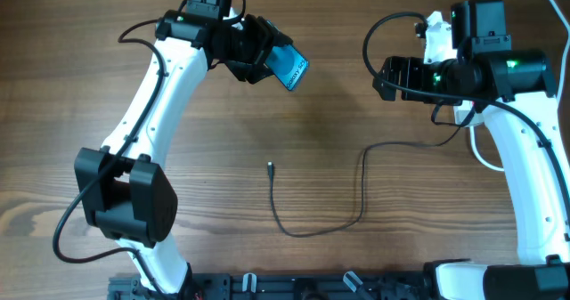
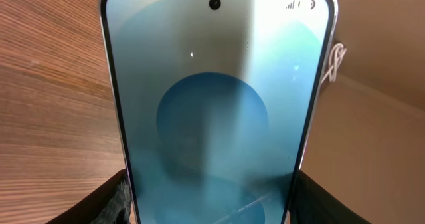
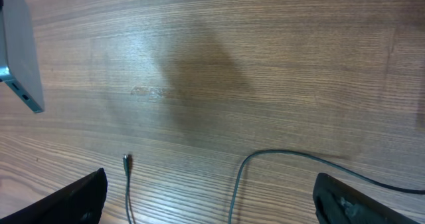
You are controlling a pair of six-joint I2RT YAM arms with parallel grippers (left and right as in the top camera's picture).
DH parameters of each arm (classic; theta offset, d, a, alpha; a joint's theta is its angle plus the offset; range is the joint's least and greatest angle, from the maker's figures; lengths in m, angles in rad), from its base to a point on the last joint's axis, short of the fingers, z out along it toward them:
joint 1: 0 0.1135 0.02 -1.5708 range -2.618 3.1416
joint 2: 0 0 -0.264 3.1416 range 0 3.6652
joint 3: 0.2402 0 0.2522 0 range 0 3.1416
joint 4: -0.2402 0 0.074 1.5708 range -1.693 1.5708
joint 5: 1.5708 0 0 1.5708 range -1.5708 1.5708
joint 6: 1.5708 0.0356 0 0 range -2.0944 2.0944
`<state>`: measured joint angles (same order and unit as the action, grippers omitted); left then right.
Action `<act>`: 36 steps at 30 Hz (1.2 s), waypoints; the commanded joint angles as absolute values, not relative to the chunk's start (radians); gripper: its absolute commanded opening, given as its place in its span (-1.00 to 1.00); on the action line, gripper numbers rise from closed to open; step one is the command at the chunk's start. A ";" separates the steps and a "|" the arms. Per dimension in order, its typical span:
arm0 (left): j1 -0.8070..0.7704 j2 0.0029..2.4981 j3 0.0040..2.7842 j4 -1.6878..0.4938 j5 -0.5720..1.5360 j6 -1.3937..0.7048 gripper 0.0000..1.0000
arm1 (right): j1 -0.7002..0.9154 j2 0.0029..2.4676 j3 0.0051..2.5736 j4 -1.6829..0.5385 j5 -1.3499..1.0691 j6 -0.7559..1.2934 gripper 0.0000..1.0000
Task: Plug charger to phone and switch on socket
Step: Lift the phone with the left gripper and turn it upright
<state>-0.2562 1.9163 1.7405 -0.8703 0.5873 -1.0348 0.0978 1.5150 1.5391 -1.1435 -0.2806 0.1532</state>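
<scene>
My left gripper is shut on the phone and holds it tilted above the table at the back. In the left wrist view the phone's teal screen fills the frame, with a finger pressed on each long edge. The charger lies loose on the table, its dark tip pointing toward the back. My right gripper is open and empty, hovering right of the phone. In the right wrist view its fingers spread wide above the cable tip, and the phone shows at the left edge. The socket is mostly hidden behind the right arm.
A thick white cord loops beside the right arm and shows again at the back right. Bare wooden table lies around the cable. The arm bases stand along the front edge.
</scene>
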 commanded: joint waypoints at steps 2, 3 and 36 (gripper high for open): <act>-0.249 1.877 1.768 -0.862 0.653 -1.100 -0.49 | 0.102 1.522 1.549 -1.134 -0.290 0.158 0.99; -0.249 1.877 1.768 -0.859 0.655 -1.135 -0.53 | 0.102 1.522 1.549 -1.131 -0.290 0.159 1.00; -0.046 1.877 1.768 -0.826 1.369 -1.293 -0.92 | 0.102 1.522 1.549 -1.074 -0.294 0.323 0.99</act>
<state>-0.0494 1.9163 1.7405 -0.8268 1.2907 -1.2171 0.0978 1.5150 1.5387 -1.0760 -0.2810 0.3012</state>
